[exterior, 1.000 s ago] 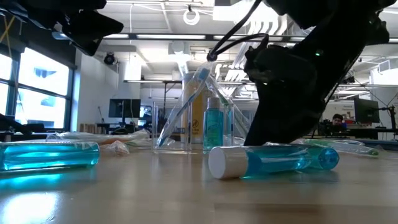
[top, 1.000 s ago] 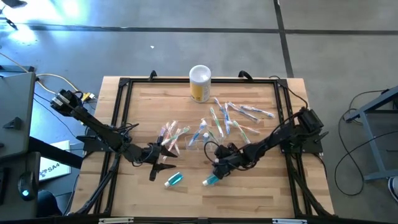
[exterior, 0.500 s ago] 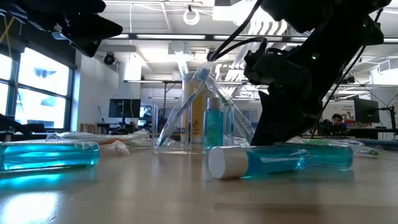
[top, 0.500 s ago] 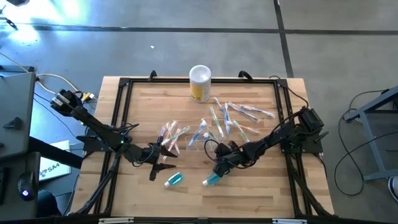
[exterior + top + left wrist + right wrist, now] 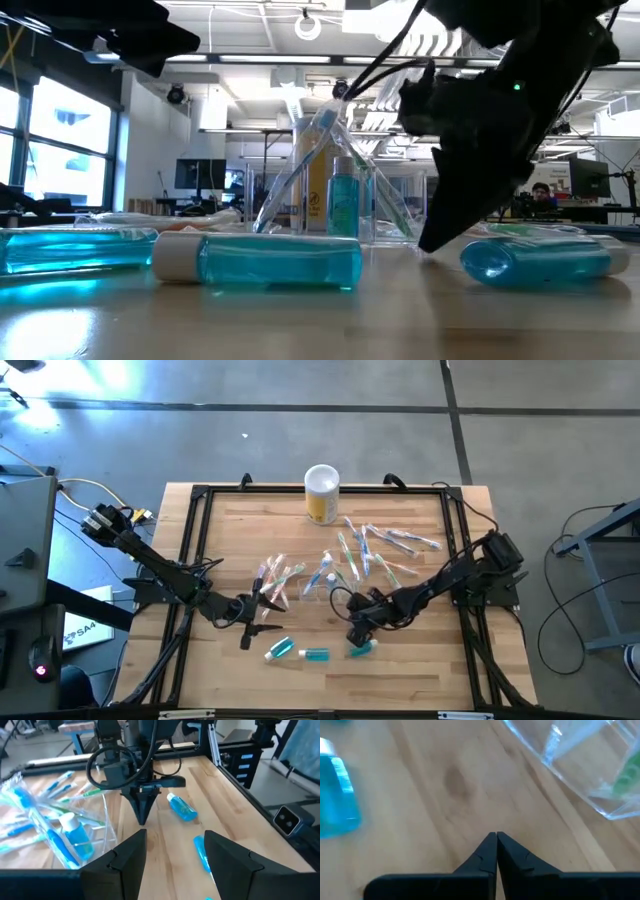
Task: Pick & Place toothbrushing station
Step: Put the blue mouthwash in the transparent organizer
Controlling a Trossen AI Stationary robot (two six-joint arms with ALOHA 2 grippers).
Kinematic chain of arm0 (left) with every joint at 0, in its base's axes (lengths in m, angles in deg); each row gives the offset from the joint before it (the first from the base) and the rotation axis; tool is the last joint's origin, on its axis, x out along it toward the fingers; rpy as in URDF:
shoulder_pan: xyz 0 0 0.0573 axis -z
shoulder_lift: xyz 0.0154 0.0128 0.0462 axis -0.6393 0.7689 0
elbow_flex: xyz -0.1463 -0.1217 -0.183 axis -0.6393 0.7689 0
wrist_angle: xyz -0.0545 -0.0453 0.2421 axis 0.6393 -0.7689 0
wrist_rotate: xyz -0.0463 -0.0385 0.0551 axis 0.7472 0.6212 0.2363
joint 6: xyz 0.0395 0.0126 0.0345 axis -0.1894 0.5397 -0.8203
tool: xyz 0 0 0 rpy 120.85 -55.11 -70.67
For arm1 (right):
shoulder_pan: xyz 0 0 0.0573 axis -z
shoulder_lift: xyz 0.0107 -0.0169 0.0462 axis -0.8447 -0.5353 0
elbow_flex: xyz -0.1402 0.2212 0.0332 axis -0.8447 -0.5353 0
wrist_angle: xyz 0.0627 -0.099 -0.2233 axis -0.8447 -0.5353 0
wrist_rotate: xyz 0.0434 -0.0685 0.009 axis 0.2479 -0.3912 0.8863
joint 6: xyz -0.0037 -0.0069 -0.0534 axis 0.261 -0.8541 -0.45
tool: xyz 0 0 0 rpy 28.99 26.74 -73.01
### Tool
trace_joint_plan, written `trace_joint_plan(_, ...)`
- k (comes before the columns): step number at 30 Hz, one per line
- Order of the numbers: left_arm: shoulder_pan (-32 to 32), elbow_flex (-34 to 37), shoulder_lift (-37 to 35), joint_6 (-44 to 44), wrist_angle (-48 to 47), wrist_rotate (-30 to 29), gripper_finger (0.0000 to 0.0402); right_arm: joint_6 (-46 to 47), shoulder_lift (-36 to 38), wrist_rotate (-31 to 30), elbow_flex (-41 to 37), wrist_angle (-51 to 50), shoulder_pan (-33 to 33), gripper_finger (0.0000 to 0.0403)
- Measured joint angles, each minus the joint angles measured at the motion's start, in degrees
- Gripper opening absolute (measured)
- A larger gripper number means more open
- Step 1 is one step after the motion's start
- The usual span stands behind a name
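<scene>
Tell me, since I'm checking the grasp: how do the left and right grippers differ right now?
The right gripper is shut on nothing, fingertips pressed together just over the bare table; the left gripper stands open. The right one sits beside a teal bottle; the left one sits by the clear plastic bag. Neither holds anything.

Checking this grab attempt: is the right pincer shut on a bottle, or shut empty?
Shut empty. The right pincer has its tips pressed together over bare wood; the nearest bottle lies apart.
</scene>
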Motion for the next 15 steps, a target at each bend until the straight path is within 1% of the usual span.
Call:
trace_joint_plan(6,0.0,0.0,0.0,-0.8,-0.3,0.0,0.0191,-2.9,2.6,-1.1,0.0,-1.1,0.0,0.0002)
trace_joint_plan(10,0.0,0.0,0.0,-0.8,0.2,0.0,0.0191,-8.7,4.4,-1.2,0.1,-2.4,-1.3,0.0003)
trace_joint_plan(12,0.0,0.0,0.0,-0.8,0.2,0.0,0.0191,-11.0,5.8,0.5,0.1,-2.1,-2.2,0.0003)
trace_joint_plan(15,0.0,0.0,0.0,-0.8,0.3,0.0,0.0191,-12.1,8.7,6.0,0.2,-2.7,-3.3,0.0003)
